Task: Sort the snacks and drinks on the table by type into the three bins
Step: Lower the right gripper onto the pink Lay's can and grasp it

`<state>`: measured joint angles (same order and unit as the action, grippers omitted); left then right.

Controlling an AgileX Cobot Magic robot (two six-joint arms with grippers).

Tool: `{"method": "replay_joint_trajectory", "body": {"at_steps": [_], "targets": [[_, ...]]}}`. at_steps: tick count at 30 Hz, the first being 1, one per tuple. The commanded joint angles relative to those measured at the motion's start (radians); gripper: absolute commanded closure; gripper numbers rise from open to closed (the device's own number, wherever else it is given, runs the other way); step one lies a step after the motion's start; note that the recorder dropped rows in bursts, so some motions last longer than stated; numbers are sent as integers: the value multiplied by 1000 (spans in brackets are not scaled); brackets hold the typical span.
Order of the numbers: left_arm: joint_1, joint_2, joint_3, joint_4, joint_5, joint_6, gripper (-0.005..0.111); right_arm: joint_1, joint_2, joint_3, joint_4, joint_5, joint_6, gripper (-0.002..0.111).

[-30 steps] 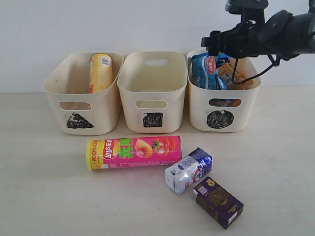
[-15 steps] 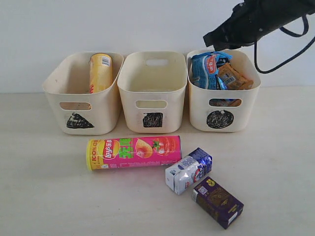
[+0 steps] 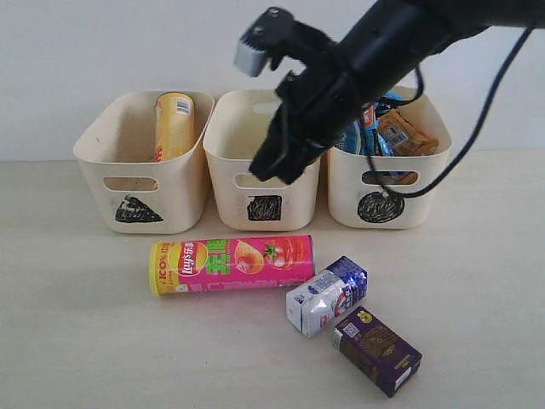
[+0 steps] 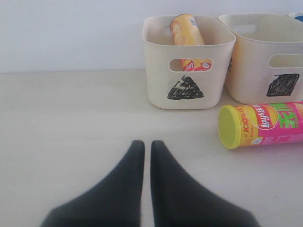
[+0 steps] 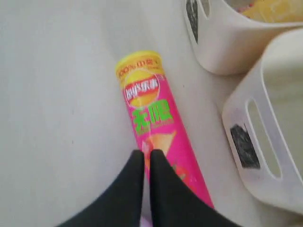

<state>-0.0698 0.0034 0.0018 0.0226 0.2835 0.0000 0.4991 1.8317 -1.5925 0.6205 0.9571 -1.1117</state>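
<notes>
The pink canister with a yellow lid (image 3: 232,264) lies on its side on the table (image 3: 77,341) in front of the bins. My right gripper (image 3: 266,169) hangs shut and empty above it, in front of the square bin (image 3: 264,183). In the right wrist view its tips (image 5: 147,153) hover over the canister (image 5: 151,113). The white and blue carton (image 3: 326,295) and the purple carton (image 3: 376,349) lie at the front right. The yellow canister (image 3: 174,123) stands in the triangle bin (image 3: 95,162). The blue bag (image 3: 352,139) and orange bag (image 3: 398,132) fill the circle bin (image 3: 387,192). My left gripper (image 4: 147,144) is shut over bare table.
The right arm and its cable cross in front of the circle bin and part of the square bin. From the left wrist, the triangle bin (image 4: 187,71) and the canister's yellow lid (image 4: 227,126) lie ahead. A pale wall stands behind the bins.
My right arm has swung from above the circle bin to the left, to hang in front of the square bin over the pink canister. Nothing on the table has moved.
</notes>
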Motion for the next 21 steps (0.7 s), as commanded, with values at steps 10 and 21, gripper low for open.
{"method": "replay_joint_trajectory", "body": {"at_steps": [10,21], "targets": [[3,-3,-2,-4,-6,-7,103,233,159,-6,-262,-161,48,23],[3,-3,-2,-4,-6,-7,103,231,441,-369,-295,59,63,23]]}}
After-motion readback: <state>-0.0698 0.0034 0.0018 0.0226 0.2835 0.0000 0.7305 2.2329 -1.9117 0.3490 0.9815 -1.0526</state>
